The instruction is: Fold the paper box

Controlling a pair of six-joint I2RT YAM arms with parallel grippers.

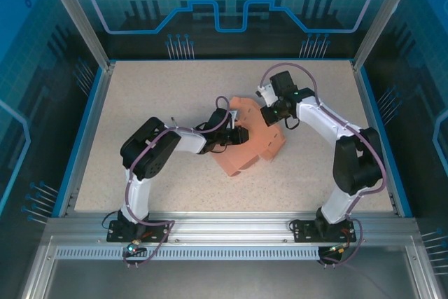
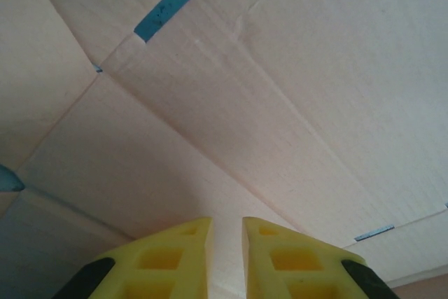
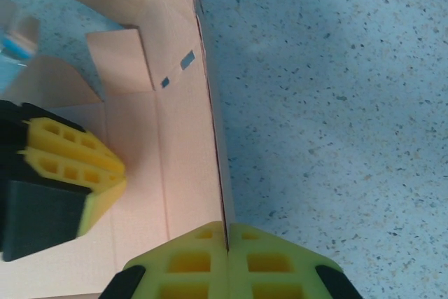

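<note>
The paper box seems mid-fold: the right pincer clamps one wall's edge, while the left pincer, narrow and maybe gripping, must next crease a panel.

paper box on table (centre)

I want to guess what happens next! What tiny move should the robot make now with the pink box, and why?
Probably the right end effector should tip the wall it pinches inward along its crease. It is shut on that upright edge of the paper box, and the left end effector is over the flat panel beside it, seemingly placed to steady it.
</note>
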